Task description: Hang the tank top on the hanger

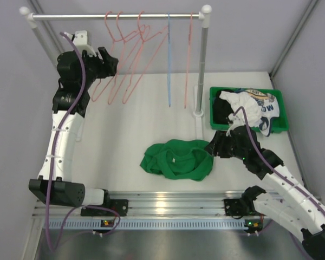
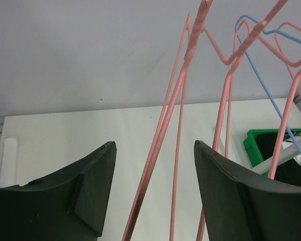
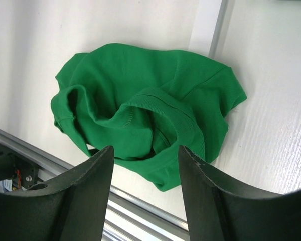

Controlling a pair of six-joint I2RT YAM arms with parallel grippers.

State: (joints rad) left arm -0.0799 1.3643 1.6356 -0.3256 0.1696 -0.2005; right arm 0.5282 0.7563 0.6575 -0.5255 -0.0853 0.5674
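The green tank top (image 1: 177, 158) lies crumpled on the white table near the front middle; the right wrist view shows it (image 3: 140, 110) with its neckline folded up. My right gripper (image 1: 214, 147) is open and empty, just right of the top, its jaws (image 3: 146, 148) over the top's near hem without touching it. Several salmon-pink wire hangers (image 1: 119, 70) hang on the rail at the back left. My left gripper (image 1: 112, 64) is open, raised at those hangers. In the left wrist view two wires of a pink hanger (image 2: 176, 90) pass between its open jaws (image 2: 155, 145), not clamped.
A blue wire hanger (image 1: 168, 65) and one more pink one hang further right on the rail (image 1: 97, 17). The rail's right post (image 1: 202, 65) stands mid-table. A green bin (image 1: 214, 108) at the right holds a white printed garment (image 1: 254, 108) and a black one. An aluminium track (image 1: 168, 203) runs along the front edge.
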